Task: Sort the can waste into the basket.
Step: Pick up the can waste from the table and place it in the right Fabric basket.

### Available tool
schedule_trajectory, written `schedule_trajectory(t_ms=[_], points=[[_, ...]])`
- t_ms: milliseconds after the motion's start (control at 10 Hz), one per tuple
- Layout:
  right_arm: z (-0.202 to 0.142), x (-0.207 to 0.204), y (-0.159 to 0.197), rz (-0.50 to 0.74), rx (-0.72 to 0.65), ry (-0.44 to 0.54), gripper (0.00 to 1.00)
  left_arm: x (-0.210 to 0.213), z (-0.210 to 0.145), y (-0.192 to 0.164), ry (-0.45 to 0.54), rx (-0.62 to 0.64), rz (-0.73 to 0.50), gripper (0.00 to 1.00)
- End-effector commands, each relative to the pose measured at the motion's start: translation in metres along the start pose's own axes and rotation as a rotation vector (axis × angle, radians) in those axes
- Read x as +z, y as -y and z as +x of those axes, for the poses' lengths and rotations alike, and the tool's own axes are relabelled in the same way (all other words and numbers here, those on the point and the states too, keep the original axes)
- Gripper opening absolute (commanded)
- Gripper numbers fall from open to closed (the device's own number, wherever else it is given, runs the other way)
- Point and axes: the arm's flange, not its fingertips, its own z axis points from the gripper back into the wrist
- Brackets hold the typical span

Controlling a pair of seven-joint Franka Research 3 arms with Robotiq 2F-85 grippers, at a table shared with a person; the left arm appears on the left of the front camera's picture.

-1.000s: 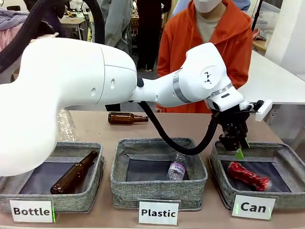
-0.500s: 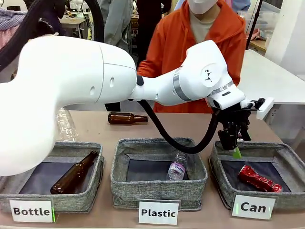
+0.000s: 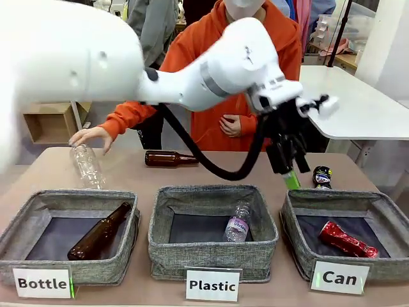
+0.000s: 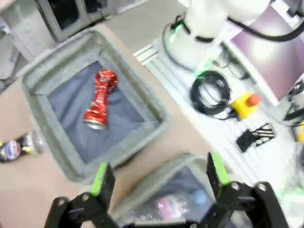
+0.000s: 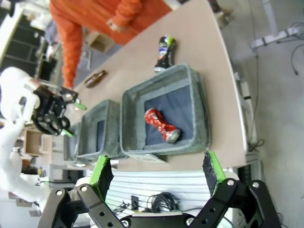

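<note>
Lying in the basket [image 3: 383, 268], red can [image 3: 345, 238] sits below left tool [image 3: 292, 180].

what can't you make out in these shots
- front view: lower part of the black-blue can hidden behind the far wall of the Can basket
- left wrist view: plastic bottle in the next basket blurred, label unreadable
- right wrist view: brown bottle on the table too small for detail

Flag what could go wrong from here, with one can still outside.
1. The black-blue can sits on the table close behind the Can basket; the left gripper, fingers open, could snag the fabric rim when reaching for it.
2. It looks crushed and uneven, so it may slip from a grip.
3. A person's hand is on a clear bottle; the left arm may pass near on a swing.
</note>
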Motion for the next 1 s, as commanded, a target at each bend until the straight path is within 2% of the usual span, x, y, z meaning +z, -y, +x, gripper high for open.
schedule_trajectory(t_ms=[0,100,300,400,500,600,700,800,900], points=[[0.018,-0.023,-0.018,0.063,-0.094,-0.058,1.00,0.027,-0.028,0.055,0.124,0.130,-0.029,1.00],[0.022,-0.048,-0.032,0.065,-0.094,-0.109,1.00,0.049,-0.047,0.082,0.158,0.180,-0.023,1.00],[0.023,-0.099,-0.063,0.079,-0.069,-0.194,1.00,0.106,-0.085,0.142,0.269,0.249,0.071,1.00],[0.022,-0.129,-0.081,0.087,-0.035,-0.245,1.00,0.137,-0.114,0.181,0.360,0.273,0.136,1.00],[0.021,-0.158,-0.097,0.107,0.007,-0.307,1.00,0.159,-0.146,0.225,0.449,0.304,0.150,1.00],[0.021,-0.187,-0.114,0.139,0.047,-0.367,1.00,0.171,-0.177,0.265,0.534,0.348,0.205,1.00],[0.027,-0.219,-0.133,0.212,0.064,-0.448,1.00,0.179,-0.211,0.309,0.613,0.414,0.318,1.00],[0.035,-0.243,-0.148,0.297,0.063,-0.511,1.00,0.185,-0.244,0.346,0.664,0.498,0.379,1.00],[0.043,-0.264,-0.159,0.368,0.046,-0.544,1.00,0.194,-0.280,0.383,0.742,0.567,0.469,1.00]])
